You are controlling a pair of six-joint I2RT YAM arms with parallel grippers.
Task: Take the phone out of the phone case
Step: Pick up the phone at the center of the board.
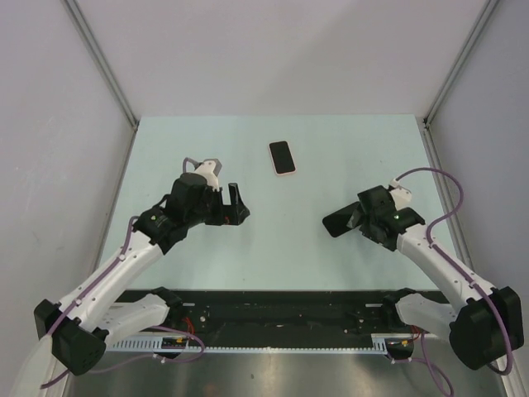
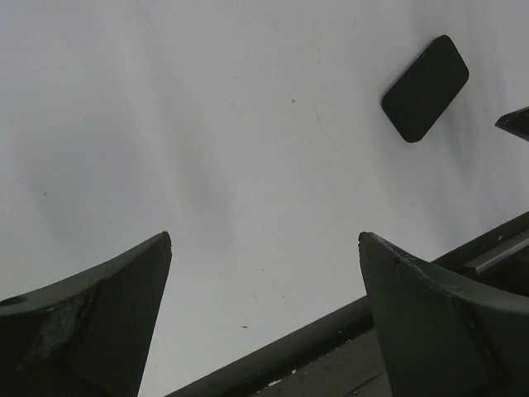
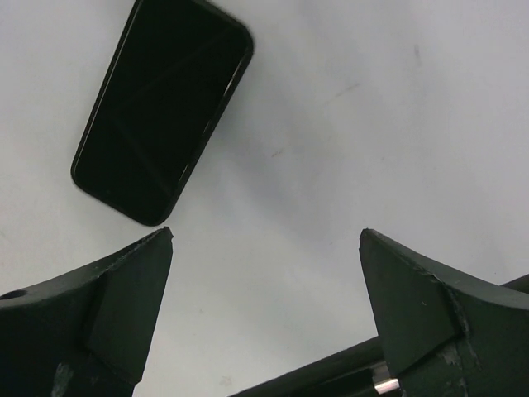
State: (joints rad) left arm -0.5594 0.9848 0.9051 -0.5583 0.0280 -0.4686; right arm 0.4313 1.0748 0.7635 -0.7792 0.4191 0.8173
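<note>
The phone case [image 1: 282,157] lies flat at the far middle of the table, a pale pink rim around a black face. A bare black phone-shaped slab [image 1: 339,223] with no pink rim lies flat just left of my right gripper [image 1: 358,222]. In the right wrist view the slab [image 3: 161,107] lies just beyond the left fingertip [image 3: 157,248], and the gripper [image 3: 266,236] is open and empty. My left gripper [image 1: 235,211] is open and empty over bare table, nearer and left of the case. In the left wrist view [image 2: 264,240] the slab [image 2: 426,87] shows far off.
The pale table top [image 1: 273,248] is bounded by grey walls left, right and back. A black rail [image 1: 281,302] runs along the near edge by the arm bases. A tip of the right gripper [image 2: 517,122] shows at the left wrist view's right edge.
</note>
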